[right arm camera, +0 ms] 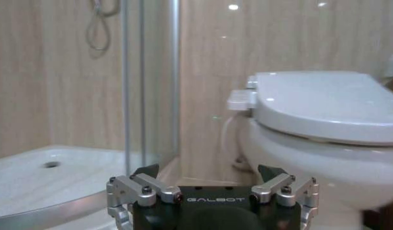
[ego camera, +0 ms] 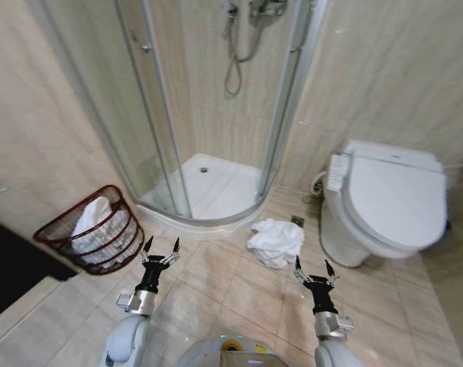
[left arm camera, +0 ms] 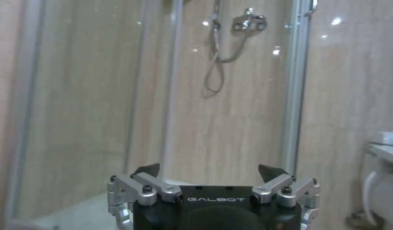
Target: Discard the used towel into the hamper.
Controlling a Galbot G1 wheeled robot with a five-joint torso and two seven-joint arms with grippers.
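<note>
A crumpled white towel [ego camera: 275,241] lies on the tiled floor between the shower tray and the toilet. The hamper [ego camera: 92,229], a dark red-brown wire basket, sits at the left by the wall with white cloth inside it. My left gripper [ego camera: 160,248] is raised just right of the hamper, open and holding nothing; its fingertips [left arm camera: 149,170] stand wide apart in the left wrist view. My right gripper [ego camera: 314,267] hovers open just in front of the towel, slightly to its right, with nothing between its fingers [right arm camera: 270,172].
A glass corner shower [ego camera: 208,115] with a white tray fills the middle back. A white toilet [ego camera: 384,202] with its lid down stands at the right. A dark step or ledge [ego camera: 10,267] runs along the left. Open tiled floor lies between my arms.
</note>
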